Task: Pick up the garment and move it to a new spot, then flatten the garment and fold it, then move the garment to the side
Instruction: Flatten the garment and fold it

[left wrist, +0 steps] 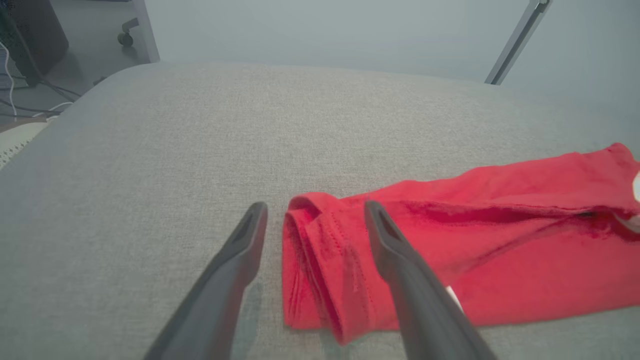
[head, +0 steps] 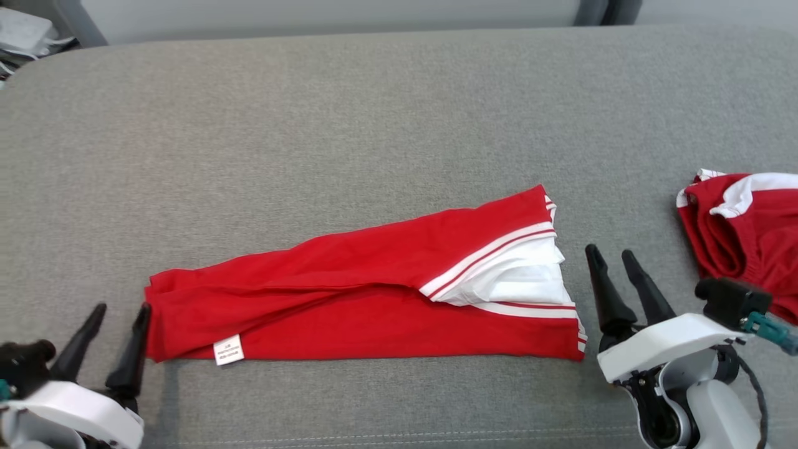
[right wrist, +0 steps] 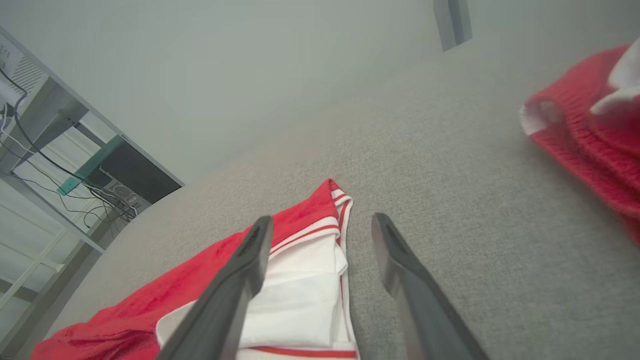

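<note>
Garment [head: 368,293] lies folded on couch [head: 374,125] btwn L tool [head: 123,308] & R tool [head: 608,251], both spread.

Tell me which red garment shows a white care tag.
The long folded garment in the middle; its tag sits near the left end. The bunched garment at the right edge shows none.

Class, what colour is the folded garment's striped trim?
White trim with red stripes, best in head view.

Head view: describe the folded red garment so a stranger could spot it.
On the grey fabric cushion, look front and centre. The long red cloth garment lies folded flat; unlike the bunched red garment at right, it carries a small white label.
</note>
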{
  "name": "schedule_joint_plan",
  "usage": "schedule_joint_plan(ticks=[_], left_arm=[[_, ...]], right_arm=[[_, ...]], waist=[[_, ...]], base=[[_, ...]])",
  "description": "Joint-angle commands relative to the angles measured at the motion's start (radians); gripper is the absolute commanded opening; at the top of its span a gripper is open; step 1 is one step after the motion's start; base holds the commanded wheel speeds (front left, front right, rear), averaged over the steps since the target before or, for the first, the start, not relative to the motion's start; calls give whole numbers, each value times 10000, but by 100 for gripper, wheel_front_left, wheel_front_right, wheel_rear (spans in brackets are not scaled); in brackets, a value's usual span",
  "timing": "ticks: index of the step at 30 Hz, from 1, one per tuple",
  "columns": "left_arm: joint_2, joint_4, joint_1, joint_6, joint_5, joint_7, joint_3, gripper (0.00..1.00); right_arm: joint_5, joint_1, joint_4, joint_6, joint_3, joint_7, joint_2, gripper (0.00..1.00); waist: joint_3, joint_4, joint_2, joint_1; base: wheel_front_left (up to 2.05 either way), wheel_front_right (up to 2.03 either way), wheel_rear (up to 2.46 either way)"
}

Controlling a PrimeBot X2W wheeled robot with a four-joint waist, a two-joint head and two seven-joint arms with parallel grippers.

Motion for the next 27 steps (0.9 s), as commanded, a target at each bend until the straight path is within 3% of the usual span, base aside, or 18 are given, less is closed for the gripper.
schedule_joint_plan(ticks=[1,7,15,20,25,26,27], left_arm=[[152,-281,18,0,259,-59,658,100],[-520,-578,460,0,690,-59,911,100],[-810,-701,605,0,400,-59,747,100],[-640,-772,627,0,39,-59,769,100],[-578,-835,626,0,-126,-59,841,100],[-580,-859,616,0,-146,-59,848,100],[-587,-883,606,0,-164,-59,853,100]], right_arm=[[-71,-133,99,0,265,-132,28,100],[-566,-753,1750,0,149,-487,28,100],[-903,-1582,3896,0,235,-824,28,100],[-978,-2034,5401,0,216,-714,28,100],[-186,-2299,6166,0,1039,-522,28,100],[67,-2313,6185,0,1342,-442,28,85],[335,-2315,6176,0,1628,-373,28,47]], waist=[[-205,218,0,0],[-374,714,0,0],[-332,1324,0,0],[-300,1558,0,0],[-226,1614,0,0],[-219,1621,0,0],[-210,1624,0,0]], base=[[0,0,0],[0,0,0],[0,0,0],[0,0,0],[0,0,0],[0,0,0],[0,0,0]])
